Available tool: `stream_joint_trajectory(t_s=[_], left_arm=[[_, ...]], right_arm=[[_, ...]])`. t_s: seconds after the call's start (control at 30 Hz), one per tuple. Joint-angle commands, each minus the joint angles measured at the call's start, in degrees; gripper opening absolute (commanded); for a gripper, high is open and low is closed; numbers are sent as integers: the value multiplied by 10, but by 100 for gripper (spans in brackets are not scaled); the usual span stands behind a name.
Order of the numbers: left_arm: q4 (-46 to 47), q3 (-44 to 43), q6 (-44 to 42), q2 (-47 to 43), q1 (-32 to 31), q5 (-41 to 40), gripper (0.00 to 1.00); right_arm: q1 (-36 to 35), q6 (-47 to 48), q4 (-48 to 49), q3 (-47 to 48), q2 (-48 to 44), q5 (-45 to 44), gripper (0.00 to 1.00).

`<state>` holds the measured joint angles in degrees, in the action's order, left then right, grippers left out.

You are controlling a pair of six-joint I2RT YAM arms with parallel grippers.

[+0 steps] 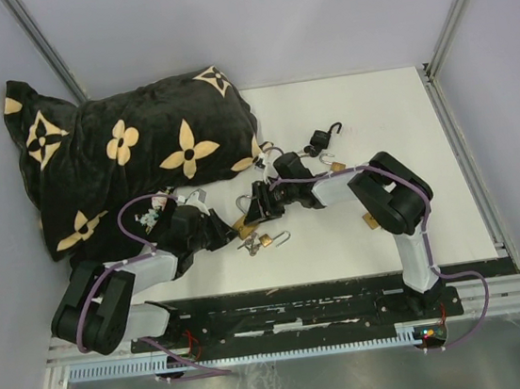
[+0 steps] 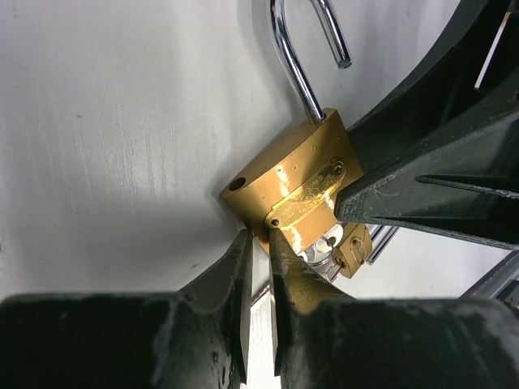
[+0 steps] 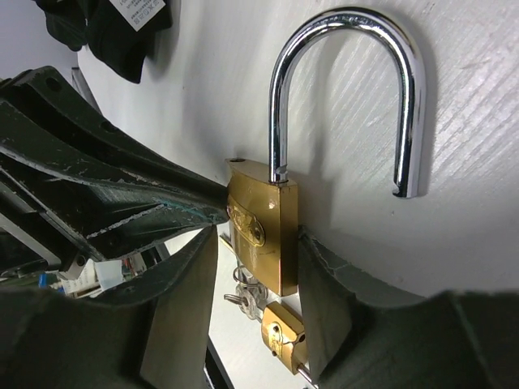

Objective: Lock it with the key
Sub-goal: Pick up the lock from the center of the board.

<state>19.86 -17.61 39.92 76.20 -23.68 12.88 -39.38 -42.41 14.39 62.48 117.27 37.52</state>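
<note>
Right wrist view has the brass padlock (image 3: 261, 203) standing between the two fingers of the right gripper (image 3: 258, 251), its shackle (image 3: 418, 105) swung open and pointing away. On the tabletop this sits toward the near edge, left of the middle. Just in front of it lie a bunch of keys (image 3: 243, 296) and a small padlock (image 3: 281, 334). A black padlock (image 1: 322, 137) and another brass one (image 1: 332, 162) lie farther back, and a flowered cushion (image 1: 132, 153) fills the far left corner. The right gripper's fingers flank the padlock body, one against its side and the other very close, so a firm clamp cannot be confirmed. The left gripper (image 2: 259, 235) is pinched almost together, tips at the padlock's lower edge; what is in the thin slit cannot be made out.
</note>
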Motion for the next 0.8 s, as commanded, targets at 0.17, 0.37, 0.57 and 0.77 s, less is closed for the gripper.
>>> stream_joint_trajectory(t_s=[0.17,0.37,0.57,0.77], left_arm=[[-38,20,2,31,-6,0,18],[-35,24,4,24,-6,1,18],[-38,23,6,17,-6,2,19],[-39,21,5,18,-6,4,19]], right_arm=[[-17,-62,106,-14,8,68,45],[-17,-69,120,-15,10,73,39],[-17,-95,162,-23,9,85,22],[-17,-117,198,-28,4,95,28]])
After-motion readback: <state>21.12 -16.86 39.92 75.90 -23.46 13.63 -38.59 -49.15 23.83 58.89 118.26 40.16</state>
